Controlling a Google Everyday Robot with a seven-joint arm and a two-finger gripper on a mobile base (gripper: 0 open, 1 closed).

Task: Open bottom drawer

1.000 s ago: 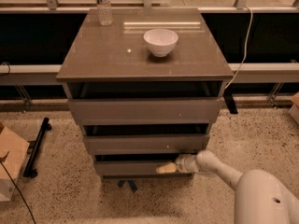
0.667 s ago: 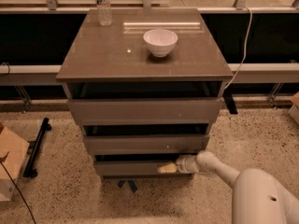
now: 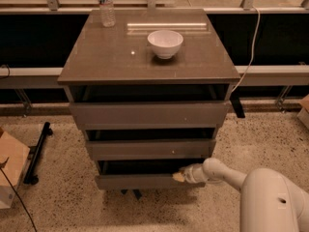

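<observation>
At the cabinet's point(image 3: 106, 57) foot, lowest of its three fronts, sits the drawer point(image 3: 137, 181), looking only a bit pulled out. Gripper point(image 3: 179, 176) is at the drawer's top lip, toward the cabinet's right side as seen; can't tell if it's open or closed. Risk imo: no handle, so it could slip off the lip mid-pull, and pulling off-centre might skew the drawer and jam it. Front faces out from the cabinet toward the camera; long axis runs across the cabinet's width.

I could read no text anywhere; the pale-tipped gripper point(image 3: 179, 176) rested against the top edge of the grey-brown bottom drawer point(image 3: 135, 181).
</observation>
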